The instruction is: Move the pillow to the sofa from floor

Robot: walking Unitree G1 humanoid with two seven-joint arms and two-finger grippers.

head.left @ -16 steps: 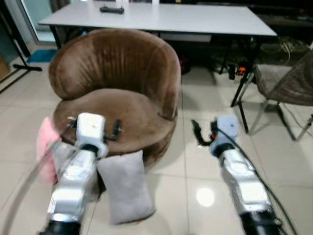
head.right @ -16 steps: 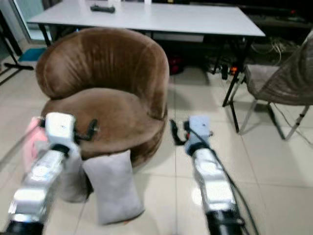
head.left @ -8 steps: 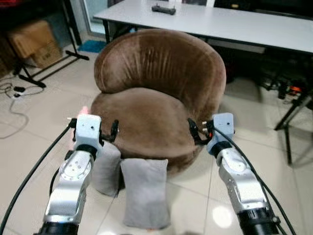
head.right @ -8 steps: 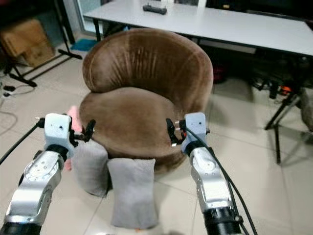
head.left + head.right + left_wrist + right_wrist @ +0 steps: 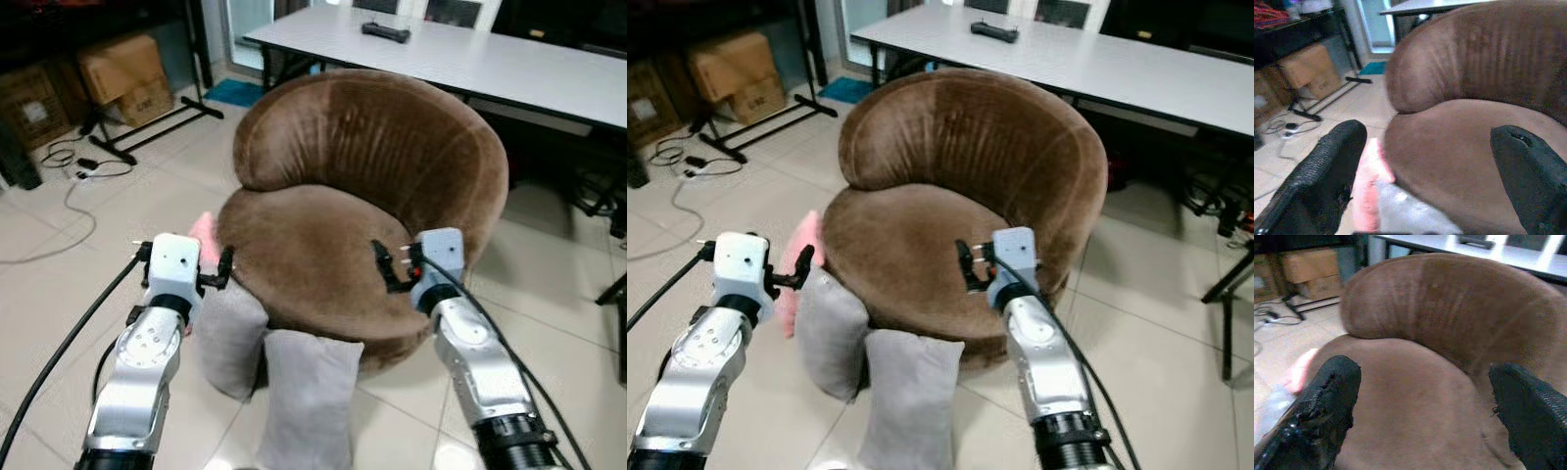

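1. Both silver arms reach forward from the bottom of the head views, forearms rising toward the round brown velvet sofa chair [image 5: 362, 196].
2. The left tool [image 5: 186, 269] is held level at the sofa chair's front left edge, above the floor. In the left wrist view its two black fingers [image 5: 1327, 166] stand wide apart with nothing between them.
3. The right tool [image 5: 389, 266] hovers over the front right part of the brown seat cushion. Its fingers [image 5: 1322, 401] are likewise spread wide and hold nothing, pointing across the seat toward the backrest.
4. Two grey rectangular fabric pillows stand on the tiled floor [image 5: 59, 284] leaning against the sofa chair's front. The nearer grey pillow [image 5: 309, 401] lies between the two arms, below both tools and apart from them.
5. The second grey pillow [image 5: 230, 338] stands just beside the left forearm, below the left tool; contact cannot be told.
6. A pink pillow [image 5: 204, 233] is wedged at the sofa chair's left side, just past the left tool.
7. Behind the sofa chair stands a long white surface [image 5: 509, 69] with a black remote [image 5: 385, 32] on it. Cardboard boxes [image 5: 118, 73] and cables [image 5: 69, 166] lie at far left.
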